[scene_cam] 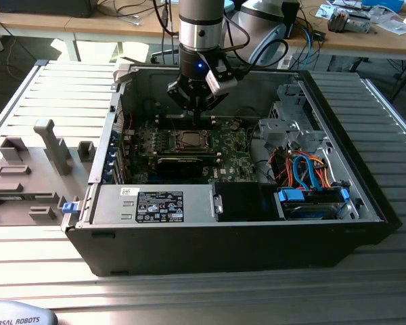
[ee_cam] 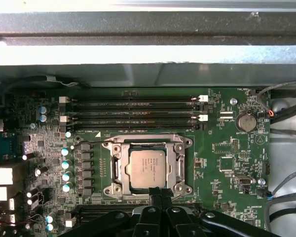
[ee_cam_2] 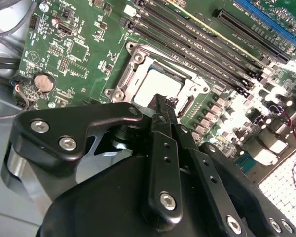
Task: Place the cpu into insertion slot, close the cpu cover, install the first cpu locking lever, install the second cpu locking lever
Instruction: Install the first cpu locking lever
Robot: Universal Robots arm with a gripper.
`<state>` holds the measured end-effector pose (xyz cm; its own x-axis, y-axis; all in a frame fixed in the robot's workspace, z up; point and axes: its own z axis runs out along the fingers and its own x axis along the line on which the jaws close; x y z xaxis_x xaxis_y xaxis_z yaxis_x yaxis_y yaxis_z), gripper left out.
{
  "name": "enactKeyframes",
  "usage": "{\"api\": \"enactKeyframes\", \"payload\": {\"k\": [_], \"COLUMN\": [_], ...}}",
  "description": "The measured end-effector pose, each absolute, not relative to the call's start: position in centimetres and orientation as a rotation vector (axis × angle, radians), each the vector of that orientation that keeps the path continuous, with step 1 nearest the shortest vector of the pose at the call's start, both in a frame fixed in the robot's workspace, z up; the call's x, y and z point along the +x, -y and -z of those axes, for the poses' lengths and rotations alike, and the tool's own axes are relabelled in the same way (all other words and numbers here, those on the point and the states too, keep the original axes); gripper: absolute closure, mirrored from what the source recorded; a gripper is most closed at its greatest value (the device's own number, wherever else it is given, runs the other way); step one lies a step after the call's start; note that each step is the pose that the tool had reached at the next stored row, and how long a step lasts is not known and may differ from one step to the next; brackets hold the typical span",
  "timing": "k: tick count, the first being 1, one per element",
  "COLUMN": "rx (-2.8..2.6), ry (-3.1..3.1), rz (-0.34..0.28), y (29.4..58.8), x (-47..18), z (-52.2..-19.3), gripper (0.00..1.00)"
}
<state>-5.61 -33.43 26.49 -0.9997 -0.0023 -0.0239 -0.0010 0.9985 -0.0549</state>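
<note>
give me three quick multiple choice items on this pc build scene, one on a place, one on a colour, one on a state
1. Where is the cpu?
A. in the socket
B. on the table
C. in the gripper

2. What colour is the motherboard?
A. red
B. green
C. white

3. How do the gripper fingers stand?
A. wide open
B. shut together, holding nothing
C. clamped on a cable

Key: 1 A, its silver top sits inside the cpu cover frame in both wrist views; 2 B, green around the socket; 3 B, the fingertips meet at the cover's edge in the second wrist view.
</note>
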Motion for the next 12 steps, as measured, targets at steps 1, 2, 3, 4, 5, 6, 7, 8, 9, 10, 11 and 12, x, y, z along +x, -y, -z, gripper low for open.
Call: {"api": "enactKeyframes", "payload": {"k": [1,2,3,4,5,6,7,8,9,10,11,12], "rx": [-0.008,-0.013,-0.017,-0.020,-0.021,-0.021,-0.021,-0.020,-0.020,-0.021,-0.020,-0.021], "ry": [-3.116,-3.116,-3.116,-3.116,-3.116,-3.116,-3.116,-3.117,-3.120,-3.125,-3.129,-3.133], "rz": [0.086,0.085,0.085,0.085,0.085,0.085,0.085,0.085,0.086,0.086,0.086,0.085], "y": [33.43,33.43,33.43,33.43,33.43,33.43,33.43,33.43,33.43,33.43,33.43,33.43], "x": [-5.61,-5.62,-5.62,-5.62,-5.62,-5.62,-5.62,-5.63,-5.62,-5.62,-5.62,-5.61], "z": [-26.49,-26.48,-26.48,-26.48,-26.48,-26.48,-26.48,-26.49,-26.49,-26.49,-26.48,-26.48], "gripper": [0.89,0.89,0.89,0.89,0.89,0.89,0.89,0.89,0.89,0.89,0.89,0.89]}}
